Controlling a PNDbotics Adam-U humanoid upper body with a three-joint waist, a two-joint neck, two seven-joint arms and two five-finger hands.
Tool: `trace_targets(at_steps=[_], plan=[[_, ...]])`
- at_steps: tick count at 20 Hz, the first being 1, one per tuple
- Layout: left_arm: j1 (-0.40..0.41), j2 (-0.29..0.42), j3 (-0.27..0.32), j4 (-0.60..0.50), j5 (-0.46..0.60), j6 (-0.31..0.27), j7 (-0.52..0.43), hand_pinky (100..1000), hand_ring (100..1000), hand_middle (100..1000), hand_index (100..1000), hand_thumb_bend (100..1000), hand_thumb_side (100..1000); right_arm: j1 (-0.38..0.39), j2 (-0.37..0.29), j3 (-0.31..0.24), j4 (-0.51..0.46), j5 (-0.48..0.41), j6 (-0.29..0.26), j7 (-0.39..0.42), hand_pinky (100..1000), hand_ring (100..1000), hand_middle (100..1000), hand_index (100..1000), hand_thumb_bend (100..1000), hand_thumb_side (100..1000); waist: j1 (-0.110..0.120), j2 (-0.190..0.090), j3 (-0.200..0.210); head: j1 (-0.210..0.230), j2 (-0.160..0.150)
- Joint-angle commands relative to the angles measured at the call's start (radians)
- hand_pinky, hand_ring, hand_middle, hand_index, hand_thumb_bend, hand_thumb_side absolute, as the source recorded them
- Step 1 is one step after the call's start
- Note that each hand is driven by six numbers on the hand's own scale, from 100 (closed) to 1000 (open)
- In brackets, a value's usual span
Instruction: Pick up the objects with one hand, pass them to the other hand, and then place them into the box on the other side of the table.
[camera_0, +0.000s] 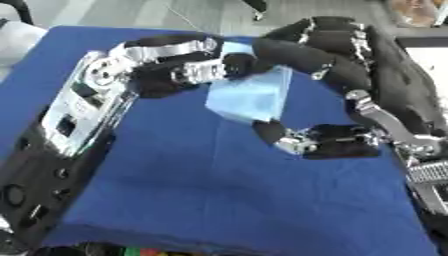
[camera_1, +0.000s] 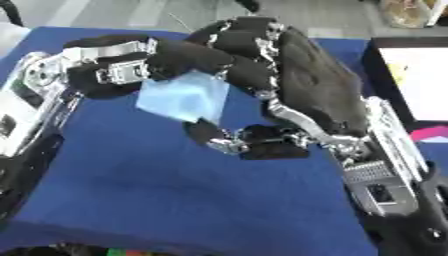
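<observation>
both hands (left (camera_0: 188, 67), right (camera_0: 324, 55)) grip pale-blue packet (camera_0: 249, 97).

packet (camera_0: 252, 97): above the table (camera_0: 175, 190), between both hands
left hand (camera_0: 188, 65): left of packet
right hand (camera_0: 324, 55): right of packet
box (camera_1: 420, 82): far right

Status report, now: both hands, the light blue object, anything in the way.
Left hand and right hand both shut on the light blue object, held above the blue table. Mid-handover. Box at right edge. Nothing seen in the way.
</observation>
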Motion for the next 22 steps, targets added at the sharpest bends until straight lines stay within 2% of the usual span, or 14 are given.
trace_targets(at_steps=[1, 11, 16, 19, 22], plan=[[-0.009, -0.004, 0.006, -0.011, 0.04, 0.015, 0.01, 803, 555, 477, 740, 208, 1000, -0.012, -0.012, -0.037, 0.008, -0.023, 0.009, -0.02, 566, 559, 607, 945, 100, 100, 0.0, -0.016, 0.0, -0.002, -0.003], [-0.004, -0.014, 0.035, 0.005, 0.148, 0.045, 0.089, 804, 568, 503, 751, 380, 1000, -0.004, -0.013, -0.047, 0.015, -0.063, 0.012, -0.031, 571, 558, 594, 944, 100, 100, 0.001, -0.015, -0.003, -0.006, -0.004], [-0.008, -0.02, 0.046, -0.002, 0.19, 0.05, 0.112, 804, 571, 509, 755, 401, 1000, -0.004, -0.013, -0.049, 0.019, -0.072, 0.012, -0.032, 570, 557, 591, 943, 100, 100, 0.001, -0.015, -0.002, -0.007, -0.005], [-0.012, -0.023, 0.048, -0.007, 0.209, 0.051, 0.119, 796, 551, 471, 728, 354, 1000, -0.004, -0.013, -0.049, 0.022, -0.074, 0.01, -0.029, 572, 558, 589, 944, 100, 100, 0.001, -0.015, -0.002, -0.007, -0.005], [-0.013, -0.025, 0.047, -0.008, 0.219, 0.053, 0.125, 796, 554, 476, 732, 376, 1000, -0.004, -0.012, -0.048, 0.026, -0.075, 0.006, -0.026, 572, 558, 589, 943, 100, 100, 0.001, -0.015, -0.002, -0.007, -0.004]])
